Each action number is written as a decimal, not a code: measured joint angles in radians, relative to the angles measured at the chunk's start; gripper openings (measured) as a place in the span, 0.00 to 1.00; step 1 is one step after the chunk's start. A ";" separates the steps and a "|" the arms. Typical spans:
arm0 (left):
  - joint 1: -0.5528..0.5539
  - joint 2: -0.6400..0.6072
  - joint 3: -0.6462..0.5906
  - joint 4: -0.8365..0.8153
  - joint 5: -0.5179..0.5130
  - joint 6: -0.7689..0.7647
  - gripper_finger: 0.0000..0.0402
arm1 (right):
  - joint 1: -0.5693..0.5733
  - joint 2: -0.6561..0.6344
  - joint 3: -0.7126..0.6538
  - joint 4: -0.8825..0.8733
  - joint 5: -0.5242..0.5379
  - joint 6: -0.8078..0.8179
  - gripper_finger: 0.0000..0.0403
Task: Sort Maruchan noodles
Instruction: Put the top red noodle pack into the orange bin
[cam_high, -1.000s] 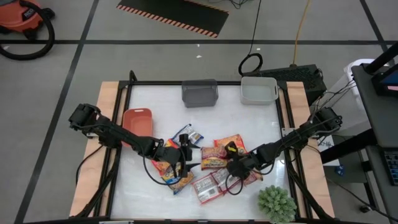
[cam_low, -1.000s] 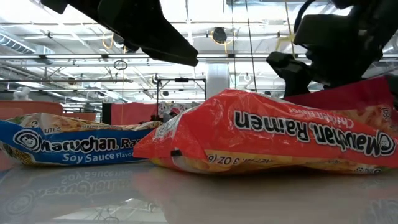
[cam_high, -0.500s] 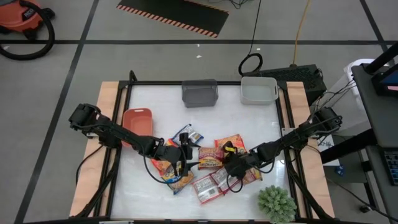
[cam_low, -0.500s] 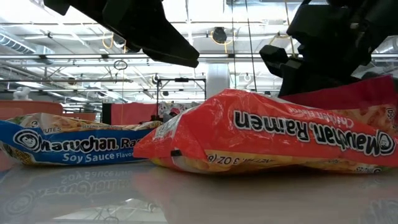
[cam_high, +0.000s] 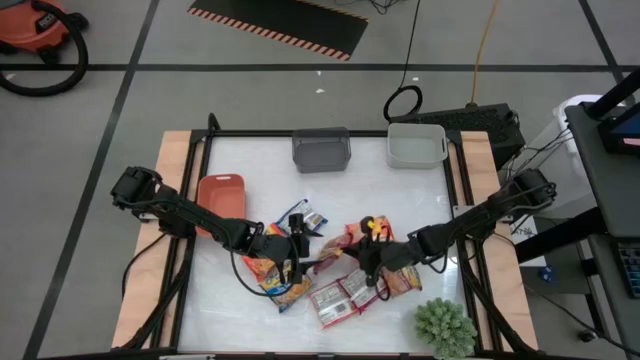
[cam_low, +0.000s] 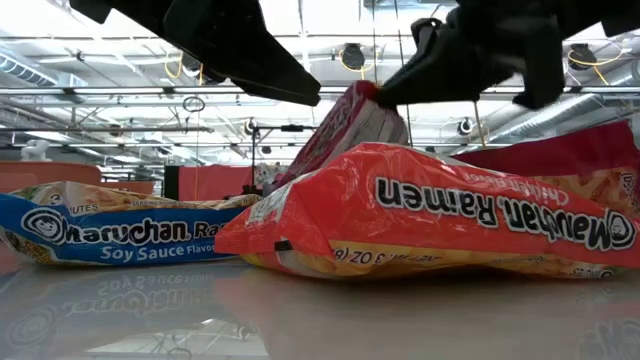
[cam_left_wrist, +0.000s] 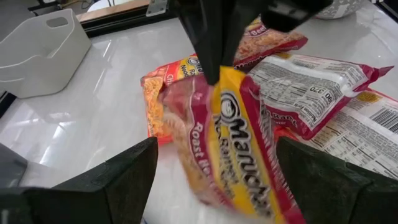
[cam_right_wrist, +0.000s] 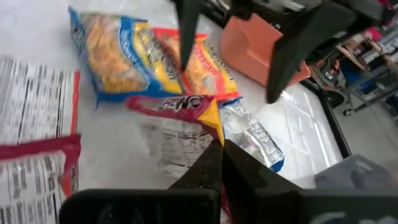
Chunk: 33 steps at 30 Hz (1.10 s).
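The white worktop (cam_high: 400, 200) carries everything, framed by black rails and wooden side strips. At its 12 o'clock edge stand a grey bin (cam_high: 321, 149) and, just to the 3 o'clock side of it, a white bin (cam_high: 416, 145). A flat red bin (cam_high: 221, 192) sits toward 9 o'clock, partly under the left arm. A green spiky plant (cam_high: 444, 326) stands at the 5 o'clock corner.

The Maruchan noodles (cam_high: 340, 290) lie bunched below the middle of the worktop, toward 6 o'clock, several overlapping. Some lie face down, showing white backs with print and barcodes and red trim. In the low view a red-fronted packet (cam_low: 430, 215) marked "Maruchan Ramen" fills the foreground, with a blue soy sauce packet (cam_low: 110, 235) to its 9 o'clock.

The right gripper (cam_high: 366, 250) reaches in from 3 o'clock, its jaws pinched tight on the edge of a pinkish-red packet (cam_low: 345, 125), which hangs tilted, lifted above the pile. The left wrist view shows that packet (cam_left_wrist: 233, 134) with a yellow band, red trim and noodle picture, hanging from the dark jaws. The left gripper (cam_high: 296, 250) comes in from 9 o'clock and hovers over the pile's 9 o'clock side, its jaws spread wide and holding nothing, just beside the lifted packet. Blue and orange packets lie beneath it.
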 joint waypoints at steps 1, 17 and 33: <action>0.000 0.000 0.000 0.000 0.000 0.000 0.83 | -0.005 -0.008 0.000 0.002 0.000 0.016 0.00; -0.034 0.000 0.000 -0.004 -0.090 -0.003 0.83 | -0.066 -0.061 0.000 0.002 0.051 0.189 0.00; 0.015 0.001 0.000 0.000 -0.209 -0.116 0.83 | -0.080 -0.061 0.000 0.044 0.053 0.238 0.00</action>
